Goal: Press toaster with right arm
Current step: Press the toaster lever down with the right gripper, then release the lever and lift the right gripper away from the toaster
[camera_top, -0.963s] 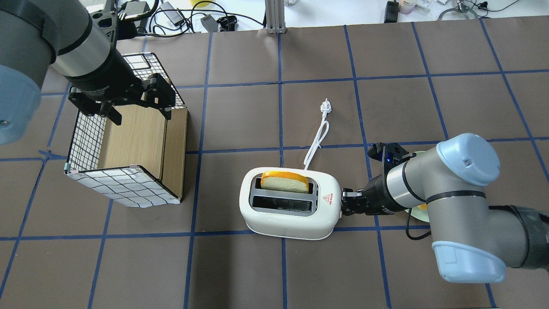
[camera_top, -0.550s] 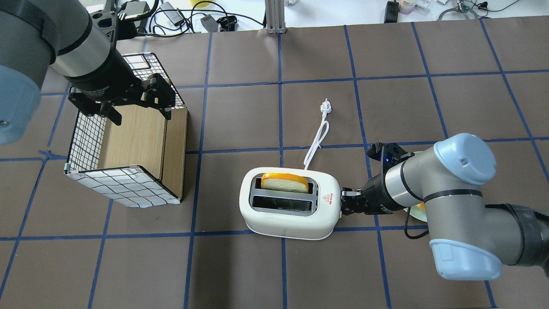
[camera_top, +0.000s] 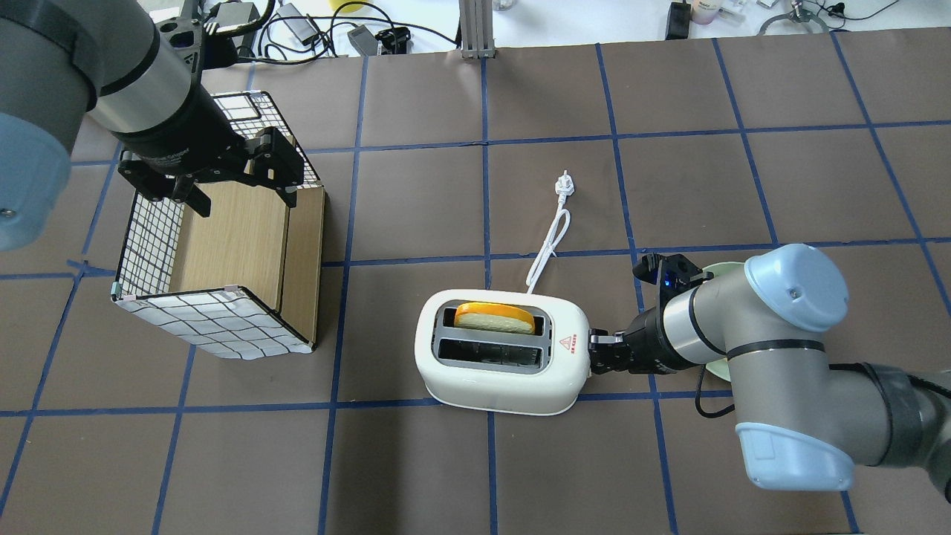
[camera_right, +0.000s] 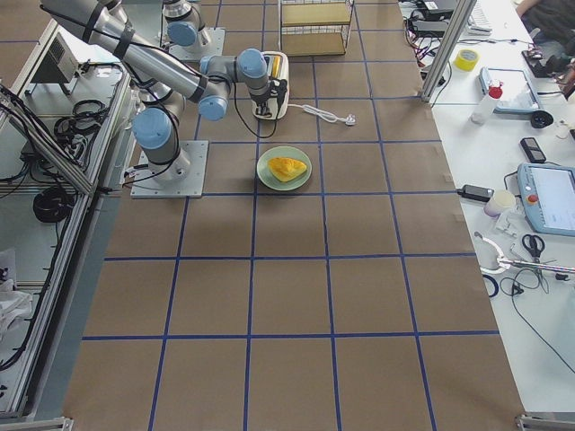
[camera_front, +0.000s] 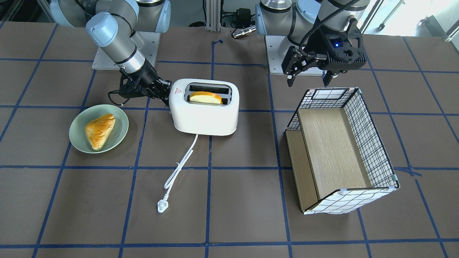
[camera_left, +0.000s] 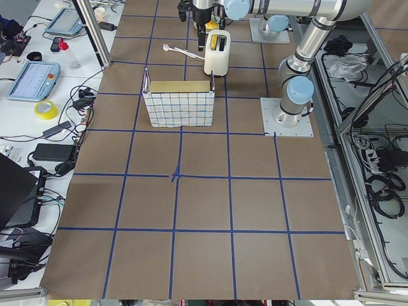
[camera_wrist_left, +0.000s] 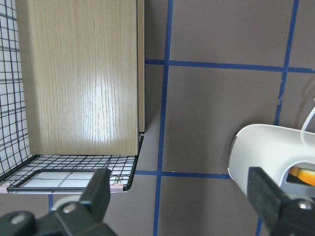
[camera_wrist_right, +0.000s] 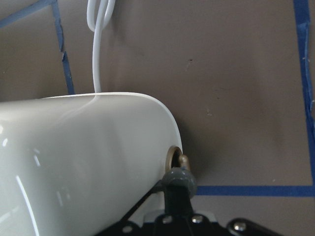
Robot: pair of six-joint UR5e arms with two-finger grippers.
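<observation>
The white toaster (camera_top: 501,364) stands near the table's middle, with a slice of bread (camera_top: 494,317) sitting low in its far slot. It also shows in the front view (camera_front: 204,114) and fills the right wrist view (camera_wrist_right: 74,157). My right gripper (camera_top: 596,351) is shut, its tips pressed against the toaster's right end beside the red triangle mark. The grey lever is hidden behind the fingers. In the front view the right gripper (camera_front: 164,95) touches the toaster's end. My left gripper (camera_top: 244,199) is open and empty above the basket's near edge.
A wire basket with wooden shelves (camera_top: 215,327) lies on its side at the left. The toaster's white cord and plug (camera_top: 565,184) trail away from me. A green plate (camera_front: 77,138) holding a pastry (camera_front: 98,130) sits under my right arm.
My right arm has shifted a little toward the toaster and lowered. The bread slice has sunk slightly in the slot. The left arm has not moved.
</observation>
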